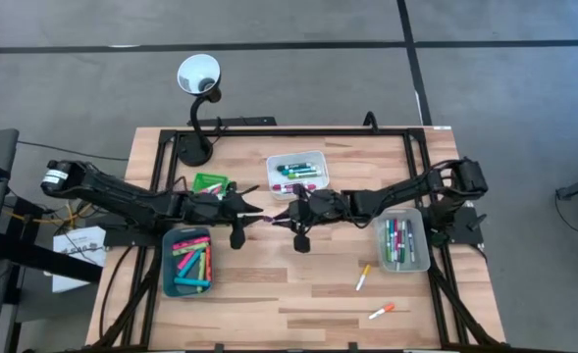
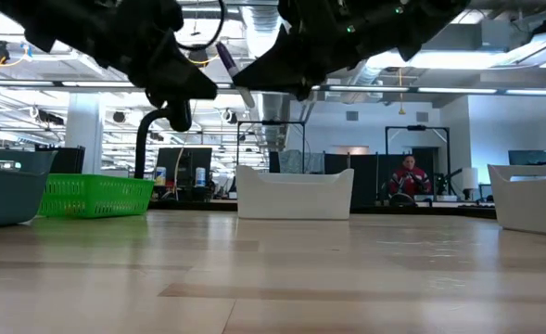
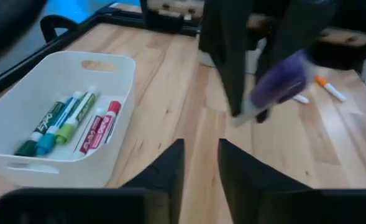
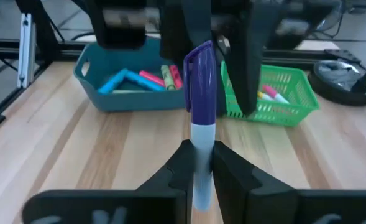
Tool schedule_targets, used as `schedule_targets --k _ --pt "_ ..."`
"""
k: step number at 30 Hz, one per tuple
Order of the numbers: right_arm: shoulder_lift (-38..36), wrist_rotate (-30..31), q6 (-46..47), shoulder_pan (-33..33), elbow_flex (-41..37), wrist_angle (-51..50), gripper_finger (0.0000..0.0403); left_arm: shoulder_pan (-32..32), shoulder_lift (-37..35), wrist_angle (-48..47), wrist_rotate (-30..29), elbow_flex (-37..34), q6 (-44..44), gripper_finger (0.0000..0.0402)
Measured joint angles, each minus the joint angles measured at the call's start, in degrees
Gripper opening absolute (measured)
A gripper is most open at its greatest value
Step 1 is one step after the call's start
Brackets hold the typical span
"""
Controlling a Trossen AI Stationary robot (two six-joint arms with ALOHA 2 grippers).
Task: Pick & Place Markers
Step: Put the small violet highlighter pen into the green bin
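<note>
A marker with a purple cap [image 4: 200, 74] and a white barrel is held in my shut right gripper [image 4: 200, 149] above the table's middle. It also shows in the high view [image 1: 269, 215] and in the low view [image 2: 228, 63]. My left gripper [image 3: 201, 152] is open and faces it from the table's left [image 1: 252, 210]. In the right wrist view its fingers [image 4: 251, 62] stand about the cap end; I cannot tell whether they touch it. Two more markers [image 1: 363, 277] [image 1: 382, 311] lie on the table at the near right. My right gripper pinches the marker's white barrel [image 4: 201, 163] between its two fingers. The fingers come about level from the table's right and the marker stands steeply across them. The purple cap end sticks up above the fingertips toward my left gripper. The marker is lifted clear of the table.
A teal tray [image 1: 167, 263] with several markers stands at the near left. A green basket [image 1: 208, 182] and a white tray [image 1: 272, 176] stand at the far side, and a clear grey tray [image 1: 421, 240] at the right. A lamp [image 1: 198, 78] stands at the far left.
</note>
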Motion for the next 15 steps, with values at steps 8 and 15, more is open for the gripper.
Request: schedule_targets --k 8,15 --pt "0.29 0.0 0.0 0.0 0.11 -0.01 0.0023 0.59 5.98 9.77 3.51 -0.02 1.62 0.0155" --pt "0.17 -0.17 0.02 0.07 0.13 -0.32 0.0033 0.18 6.52 11.86 6.04 -0.11 3.03 0.0167"
